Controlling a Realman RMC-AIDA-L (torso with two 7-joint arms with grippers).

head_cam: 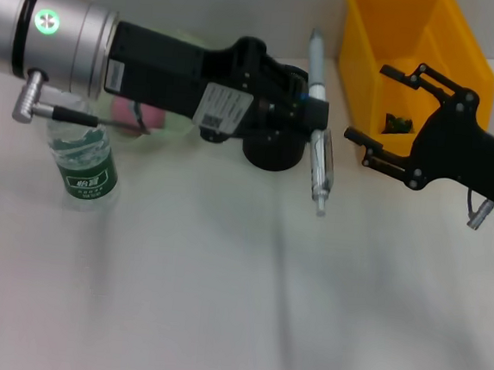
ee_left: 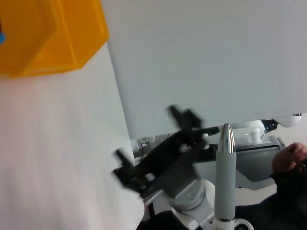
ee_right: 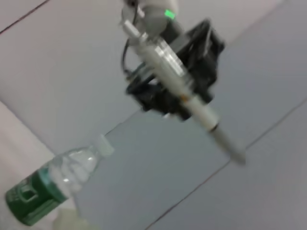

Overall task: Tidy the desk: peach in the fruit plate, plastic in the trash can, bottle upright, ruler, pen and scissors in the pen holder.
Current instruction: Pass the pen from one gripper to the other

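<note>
Surface: pale, off-white (head_cam: 219, 304); grey wall behind.
Left claw (head_cam: 315, 113): 1, reaching across from 9 o'clock to mid-frame near 12 o'clock in head view, clamped on the pen; finger gap itself hidden by the claw body.
Pen (head_cam: 318, 148): 1, grey/silver, held roughly vertical in head view, one end toward 12, other toward 6; lifted off the surface. Also seen in left wrist view (ee_left: 225, 177) w/ silver tip up, and in right wrist view (ee_right: 192, 103) slanting under the left claw (ee_right: 180, 91).
Pen holder (head_cam: 271, 152): 1, black, round, just under/behind left claw, at abt 7 o'clock from the pen's grip point; contents can't tell.
Right claw (head_cam: 390, 118): 1, at 3 o'clock, fingers spread wide, nothing in them; hangs in front of the bin, well apart from the pen. Shows blurred in left wrist view (ee_left: 158, 153).
Trash can (head_cam: 414, 52): 1, yellow bin at 1–2 o'clock; sm. dark-green scrap inside (head_cam: 398, 123).
Bottle (head_cam: 84, 166): 1, clear w/ green label, standing upright at 9 o'clock, partly behind left arm.
Fruit plate (head_cam: 170, 122): 1, pale green, mostly hidden by left arm.
Peach (head_cam: 140, 117): 1, pink, on the plate side, partly hidden.
</note>
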